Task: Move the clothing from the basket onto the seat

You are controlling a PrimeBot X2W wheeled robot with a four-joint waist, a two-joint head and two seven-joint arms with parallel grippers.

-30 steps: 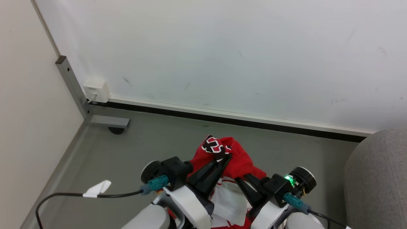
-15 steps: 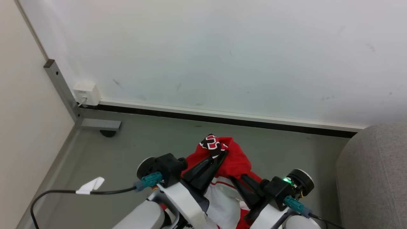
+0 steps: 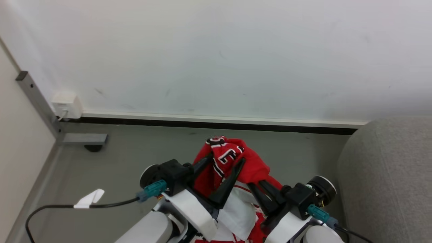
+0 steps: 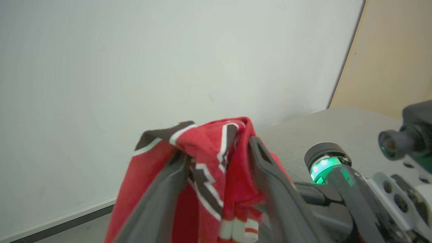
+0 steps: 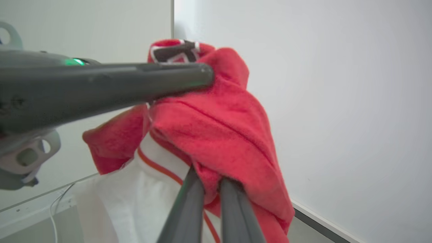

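In head view, the clothing (image 3: pixel 251 167) hangs above the floor (image 3: pixel 128 158), left of the seat (image 3: pixel 388 175); left gripper (image 3: pixel 226 158) fingers spread, fabric loose between. Left wrist: fingers parted around jersey. Right wrist: right gripper (image 5: pixel 209 175) pinched tight on red fabric.

I see red jersey (image 3: pixel 251 167), white panel, black-white lettering: bunched, hanging in air, left of grey seat (image 3: pixel 388 179), not touching it.

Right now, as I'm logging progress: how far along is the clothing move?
Done: a jersey is lifted above the floor. In hand: right gripper shut on it; left gripper open around loose fabric. To do: laying it on the seat.
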